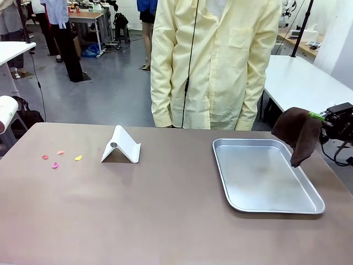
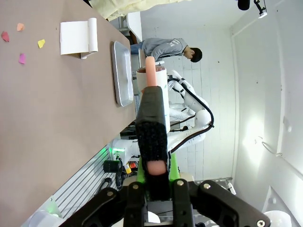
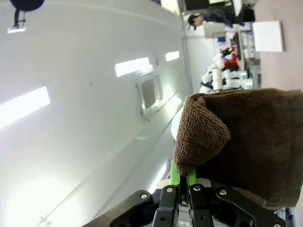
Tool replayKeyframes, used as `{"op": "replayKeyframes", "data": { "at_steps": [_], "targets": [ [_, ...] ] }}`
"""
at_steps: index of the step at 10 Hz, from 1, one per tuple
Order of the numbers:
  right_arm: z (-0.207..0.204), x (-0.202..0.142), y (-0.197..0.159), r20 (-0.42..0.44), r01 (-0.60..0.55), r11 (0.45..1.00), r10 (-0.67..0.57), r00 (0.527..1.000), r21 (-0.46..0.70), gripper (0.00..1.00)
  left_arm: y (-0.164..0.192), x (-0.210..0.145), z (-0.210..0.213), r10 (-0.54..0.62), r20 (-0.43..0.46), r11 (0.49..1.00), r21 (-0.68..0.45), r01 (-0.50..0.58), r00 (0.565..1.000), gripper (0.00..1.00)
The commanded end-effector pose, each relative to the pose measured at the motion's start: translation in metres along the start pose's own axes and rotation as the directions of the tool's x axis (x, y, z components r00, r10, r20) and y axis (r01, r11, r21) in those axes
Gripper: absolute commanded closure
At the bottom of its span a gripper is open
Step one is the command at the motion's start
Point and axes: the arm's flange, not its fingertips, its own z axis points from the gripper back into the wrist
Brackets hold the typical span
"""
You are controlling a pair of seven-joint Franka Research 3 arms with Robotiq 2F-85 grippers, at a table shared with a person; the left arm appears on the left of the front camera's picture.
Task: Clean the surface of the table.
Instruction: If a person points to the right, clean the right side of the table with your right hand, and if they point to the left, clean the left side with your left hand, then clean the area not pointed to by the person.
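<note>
Table nearest; right pincer pinching brown cloth by its far-right edge; left pincer pressed together.

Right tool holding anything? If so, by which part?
Yes. The right tool is shut on a brown cloth, pinching a bunched fold at its upper edge. The rest of the cloth hangs down loose.
</note>
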Motion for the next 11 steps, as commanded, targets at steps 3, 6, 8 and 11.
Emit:
{"op": "replayKeyframes", "data": {
  "at_steps": [3, 6, 8, 11],
  "targets": [
    [-0.003, -0.0033, 0.0006, -0.027, -0.014, 0.999, 0.014, 1.0, 0.031, 0.94, -0.0049, -0.0023, -0.0007, 0.009, 0.002, 1.0, 0.003, -0.009, 1.0, 1.0],
    [-0.003, -0.0033, 0.0006, -0.027, -0.014, 0.999, 0.014, 1.0, 0.031, 0.94, -0.0049, -0.0023, -0.0007, 0.009, 0.002, 1.0, 0.003, -0.009, 1.0, 1.0],
    [-0.003, -0.0033, 0.0006, -0.027, -0.014, 0.999, 0.014, 1.0, 0.031, 0.94, -0.0049, -0.0023, -0.0007, 0.009, 0.002, 1.0, 0.003, -0.009, 1.0, 1.0],
    [-0.003, -0.0033, 0.0006, -0.027, -0.014, 0.999, 0.014, 1.0, 0.031, 0.94, -0.0049, -0.0023, -0.0007, 0.009, 0.002, 1.0, 0.003, -0.009, 1.0, 1.0]
  ]
}}
